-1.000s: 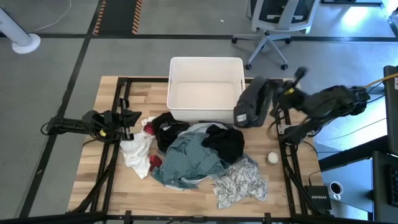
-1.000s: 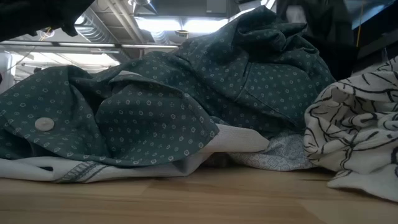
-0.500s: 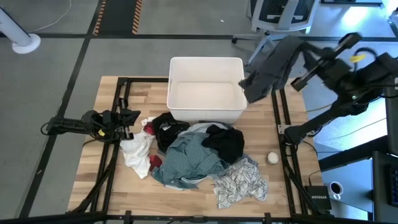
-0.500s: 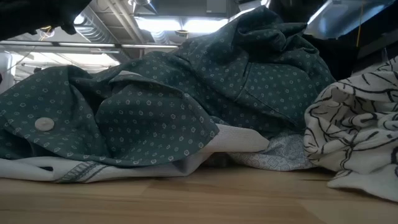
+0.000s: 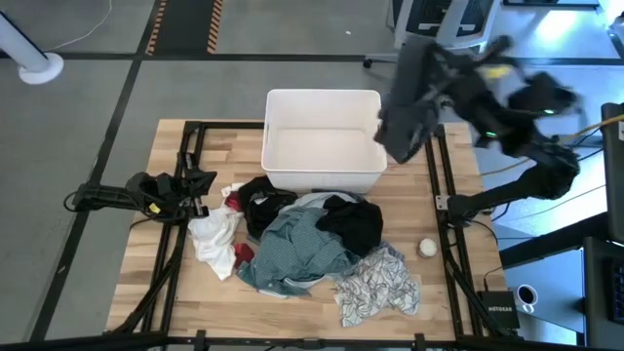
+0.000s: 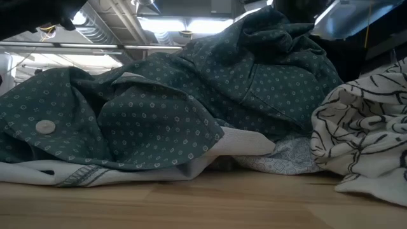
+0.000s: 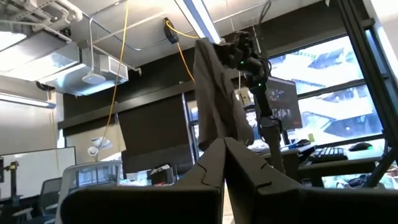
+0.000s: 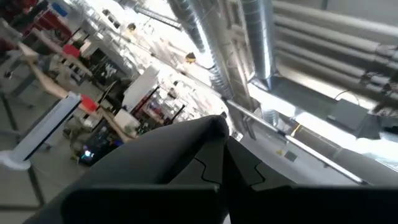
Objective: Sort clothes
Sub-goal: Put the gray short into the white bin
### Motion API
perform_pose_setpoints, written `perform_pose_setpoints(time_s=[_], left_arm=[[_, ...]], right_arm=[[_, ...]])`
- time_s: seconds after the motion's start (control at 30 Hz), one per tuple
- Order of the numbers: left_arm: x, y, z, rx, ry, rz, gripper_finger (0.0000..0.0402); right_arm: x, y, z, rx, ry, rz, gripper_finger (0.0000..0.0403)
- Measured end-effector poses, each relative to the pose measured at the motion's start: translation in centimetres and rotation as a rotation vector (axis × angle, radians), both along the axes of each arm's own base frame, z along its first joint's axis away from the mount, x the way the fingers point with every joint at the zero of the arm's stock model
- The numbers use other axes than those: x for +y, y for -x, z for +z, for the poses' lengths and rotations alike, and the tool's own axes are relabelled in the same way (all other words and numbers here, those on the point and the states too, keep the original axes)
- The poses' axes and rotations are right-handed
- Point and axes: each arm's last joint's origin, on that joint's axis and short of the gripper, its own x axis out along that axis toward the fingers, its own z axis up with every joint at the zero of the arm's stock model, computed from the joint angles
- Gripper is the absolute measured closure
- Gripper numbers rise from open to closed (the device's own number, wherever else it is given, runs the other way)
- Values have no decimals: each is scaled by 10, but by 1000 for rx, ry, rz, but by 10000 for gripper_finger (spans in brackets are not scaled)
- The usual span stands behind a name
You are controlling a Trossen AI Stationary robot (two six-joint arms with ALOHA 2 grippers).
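Note:
My right gripper (image 5: 430, 64) is raised high over the right rim of the white tub (image 5: 322, 102) and is shut on a dark grey garment (image 5: 408, 112). The garment also shows in the left wrist view (image 7: 214, 106). The other clothes lie heaped on the table's near half: a blue-green dotted shirt (image 5: 292, 252), black pieces (image 5: 353, 222), a white piece (image 5: 214, 239), a small red one (image 5: 244, 255) and a grey-white patterned one (image 5: 375, 285). My left gripper (image 5: 208, 182) is shut and empty at the table's left side. My right gripper holds the dark grey garment by its upper end (image 7: 210, 51). The fabric bunches there, and I cannot tell one layer from several. The garment hangs slack below the gripper, lifted clear of the table and tub.
A small white ball (image 5: 427, 248) lies near the table's right edge. An office chair (image 5: 429, 39) stands beyond the far edge. In the low view the dotted shirt (image 6: 191, 95) and the patterned piece (image 6: 362, 140) fill the near table.
My right gripper has gone up and toward the table's far edge with the dark grey garment, tipping its wrist upward. The garment, which hung low beside the tub's right side, is now lifted high and hangs long over the tub's right rim.

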Motion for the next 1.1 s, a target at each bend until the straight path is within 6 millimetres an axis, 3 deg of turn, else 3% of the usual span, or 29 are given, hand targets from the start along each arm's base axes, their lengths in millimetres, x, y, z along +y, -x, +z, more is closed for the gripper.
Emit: perform_pose_setpoints(time_s=[0.23, 0.4, 0.67, 0.87, 0.97, 1.1], left_arm=[[0, 0, 0, 1, -3, 1, 400], [0, 0, 0, 1, 9, -6, 400], [0, 0, 0, 1, 12, -8, 400], [0, -1, -1, 7, 14, -10, 400], [0, -1, -1, 7, 19, -13, 400], [0, -1, -1, 13, 19, -13, 400]], right_arm=[[-50, -55, -32, 99, -105, 53, 399], [-72, -81, -67, 330, -201, 33, 399], [-84, -87, -134, 793, -378, -16, 398], [-82, -88, -188, 909, -527, 21, 393], [-81, -88, -204, 912, -616, 38, 372], [-79, -86, -205, 940, -645, 53, 307]])
